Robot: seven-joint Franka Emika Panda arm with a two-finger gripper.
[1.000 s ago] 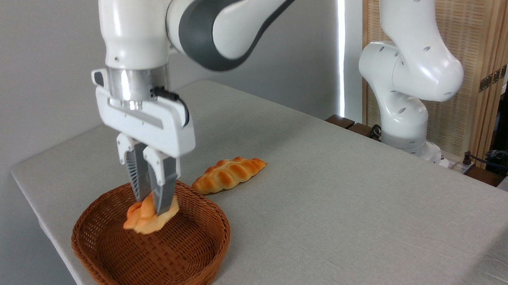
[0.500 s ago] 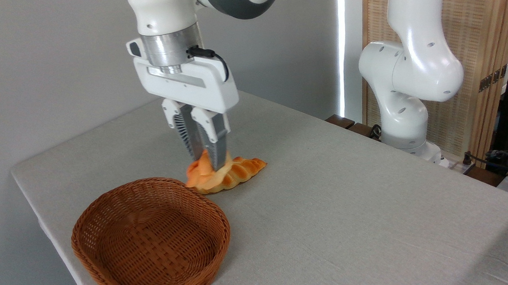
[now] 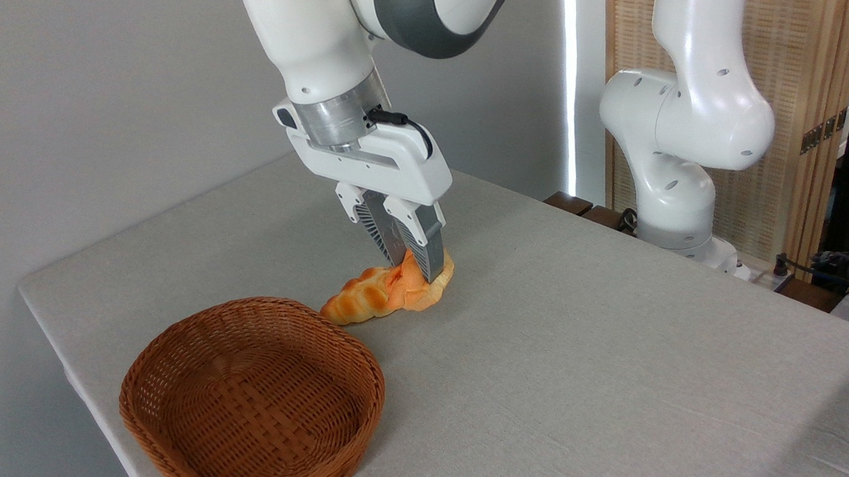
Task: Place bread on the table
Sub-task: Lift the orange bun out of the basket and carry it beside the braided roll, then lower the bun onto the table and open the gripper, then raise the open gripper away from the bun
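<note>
Gripper: your gripper (image 3: 417,266) points down with a slight tilt, its 2 fingers (image 3: 429,249) clamped on the bread, 1 on each side of it.
Bread: the bread (image 3: 423,286) is a small, lumpy golden-orange bun pinched between the fingertips; its lower part hangs below them, close above the cloth. You cannot tell from this view whether it touches the surface.
Braided loaf: the braided loaf (image 3: 359,304) lies on the cloth just left of and below the gripper. The held bun overlaps its right end in the picture, so you cannot tell whether the 2 touch.
Basket: the brown wicker basket (image 3: 251,404) sits well below and to the left of the gripper, near the front left edge, its wicker bottom in plain sight. Its rim meets the loaf's left end in the picture.
Table: the table (image 3: 583,346) has a plain light grey cloth surface that spreads wide to the right of and below the gripper.
Arm: the white arm (image 3: 687,116) rises from its base well to the right of the gripper, at the far edge.
</note>
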